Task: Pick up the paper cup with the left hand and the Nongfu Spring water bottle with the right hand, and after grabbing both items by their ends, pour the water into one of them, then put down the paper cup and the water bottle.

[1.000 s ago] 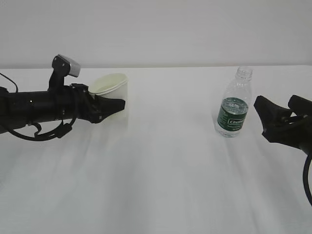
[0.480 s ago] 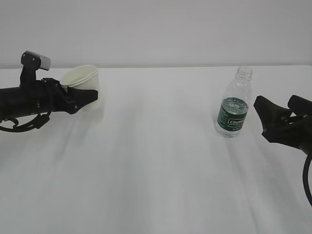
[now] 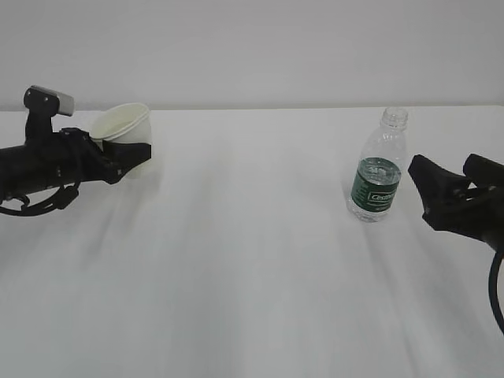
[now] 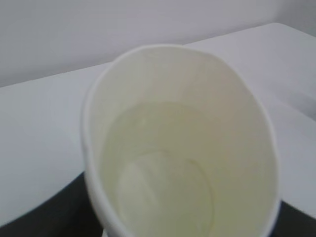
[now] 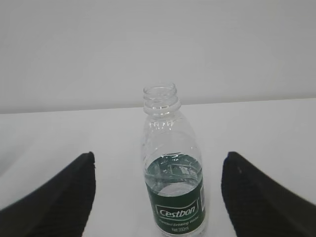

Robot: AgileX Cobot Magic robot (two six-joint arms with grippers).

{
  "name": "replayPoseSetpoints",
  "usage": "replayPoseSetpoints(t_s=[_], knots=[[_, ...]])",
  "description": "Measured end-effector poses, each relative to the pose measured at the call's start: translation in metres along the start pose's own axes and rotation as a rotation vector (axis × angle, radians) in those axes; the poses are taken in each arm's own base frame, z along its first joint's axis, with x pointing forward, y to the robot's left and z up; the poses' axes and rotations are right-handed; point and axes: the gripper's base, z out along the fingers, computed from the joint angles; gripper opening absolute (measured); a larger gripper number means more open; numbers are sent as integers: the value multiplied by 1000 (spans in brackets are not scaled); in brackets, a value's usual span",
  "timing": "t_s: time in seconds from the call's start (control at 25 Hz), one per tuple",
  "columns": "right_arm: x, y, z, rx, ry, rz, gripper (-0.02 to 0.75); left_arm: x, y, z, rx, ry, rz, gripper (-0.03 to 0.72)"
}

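White tabletop (image 3: pixel 260 260) spreads wide beneath me and meets a pale grey wall (image 3: pixel 252 47) at the far edge, both plain and evenly lit. Across that surface my two black arms come in from opposite sides. On the left side my left hand (image 3: pixel 135 151) holds the paper cup (image 3: pixel 123 131), its black jaws set around the cup's lower part, with the cup tipped a little so its mouth faces up and to the left. Seen from my left wrist, the cup's cream inside (image 4: pixel 173 163) fills the middle of the view; the rolled rim is pressed into a slight oval, and a faint ring shows partway down the wall, but I cannot tell whether any liquid lies at the bottom. Over on the right side my right hand (image 3: pixel 450 170) sits with its jaws spread wide and nothing between them, just beside the Cestbon water bottle (image 3: pixel 379 167) but not touching it. That bottle stands upright on the table, well apart from the cup, its threaded neck open with no cap. From my right wrist I see the bottle (image 5: pixel 170 168) centred between my two dark fingers (image 5: pixel 59 192), clear water reaching about to the top of its dark green label band (image 5: pixel 177 210), which carries white print.
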Motion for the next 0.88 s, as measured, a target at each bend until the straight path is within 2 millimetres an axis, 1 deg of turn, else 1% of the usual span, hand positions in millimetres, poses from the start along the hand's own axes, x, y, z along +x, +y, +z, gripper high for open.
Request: replayPoseSetpoints(t_s=[0.12,0.4,0.64,0.88], knots=[[0,0,0,0,0,2,595,10,-2,-5,-22,-17,-18,451],[0,1,0,-6,1,2,594,26,-10,-19,-64,-57,-29,450],[0,2,0,-18,2,6,595,42,-14,-30,-123,-39,-45,446],[0,2,0,-26,3,20,594,50,-16,-37,-162,-23,-51,445]])
